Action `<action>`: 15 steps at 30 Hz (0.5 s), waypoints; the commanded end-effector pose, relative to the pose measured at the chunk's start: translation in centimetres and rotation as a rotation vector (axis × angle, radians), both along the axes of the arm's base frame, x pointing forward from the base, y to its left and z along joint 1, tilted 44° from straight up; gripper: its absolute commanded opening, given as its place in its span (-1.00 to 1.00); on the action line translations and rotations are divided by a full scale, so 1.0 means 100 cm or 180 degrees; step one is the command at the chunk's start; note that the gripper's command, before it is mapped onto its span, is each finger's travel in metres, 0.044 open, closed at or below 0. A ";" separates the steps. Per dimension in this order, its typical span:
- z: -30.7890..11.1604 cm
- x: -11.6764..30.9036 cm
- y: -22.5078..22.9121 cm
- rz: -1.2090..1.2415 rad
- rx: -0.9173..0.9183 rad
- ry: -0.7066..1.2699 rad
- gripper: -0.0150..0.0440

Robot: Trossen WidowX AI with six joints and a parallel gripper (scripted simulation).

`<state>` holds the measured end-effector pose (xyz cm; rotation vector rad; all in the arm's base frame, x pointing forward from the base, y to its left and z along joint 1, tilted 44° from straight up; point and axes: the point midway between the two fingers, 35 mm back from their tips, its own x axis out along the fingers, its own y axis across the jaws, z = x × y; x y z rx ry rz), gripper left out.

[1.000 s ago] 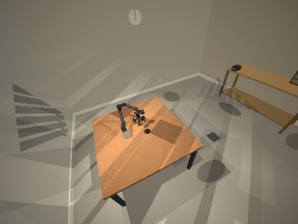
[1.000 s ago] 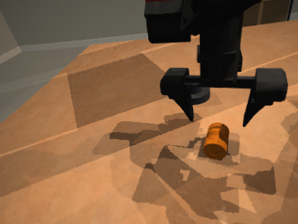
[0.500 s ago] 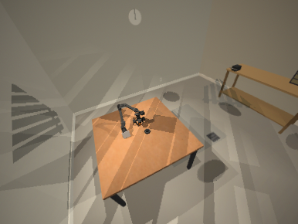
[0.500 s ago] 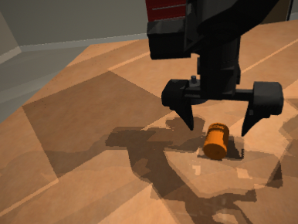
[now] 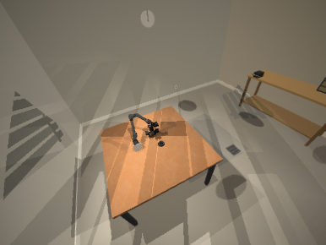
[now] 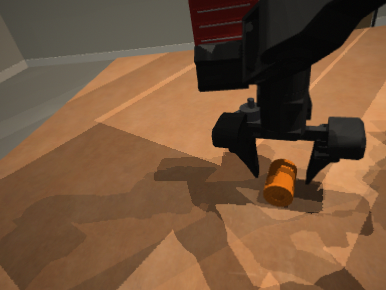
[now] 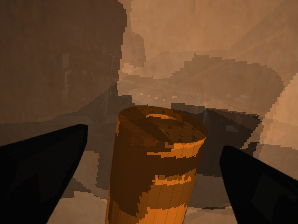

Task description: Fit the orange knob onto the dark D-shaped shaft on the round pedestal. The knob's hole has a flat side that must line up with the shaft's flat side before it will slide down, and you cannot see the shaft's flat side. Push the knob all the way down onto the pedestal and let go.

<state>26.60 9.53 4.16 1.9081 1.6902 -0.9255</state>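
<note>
The orange knob (image 6: 280, 186) (image 7: 156, 170) lies on its side on the table, one round end toward the exterior camera. I cannot make it out in the top view. My gripper (image 6: 283, 178) (image 7: 155, 143) is open, pointing down, with one fingertip on each side of the knob and a gap at both sides in the wrist view. The dark round pedestal (image 5: 161, 144) (image 6: 248, 111) stands on the table with its shaft (image 6: 251, 101) upright and bare. In the exterior view it is behind the gripper and partly hidden by its left finger mount.
The wooden table (image 5: 148, 177) carries the arm, whose pale base (image 5: 138, 147) stands left of the pedestal in the top view. A red cabinet (image 6: 220, 20) is behind the table. A wooden shelf bench (image 5: 291, 86) stands well away at the right.
</note>
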 end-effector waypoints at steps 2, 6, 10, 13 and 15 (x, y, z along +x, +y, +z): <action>-0.002 -0.001 0.001 -0.0004 0.0019 0.0028 0.32; -0.002 -0.001 0.001 -0.0004 0.0019 0.0028 0.32; -0.002 -0.001 0.001 -0.0004 0.0019 0.0028 0.32; -0.002 -0.001 0.001 -0.0004 0.0019 0.0028 0.30; -0.002 -0.001 0.001 -0.0004 0.0019 0.0028 0.25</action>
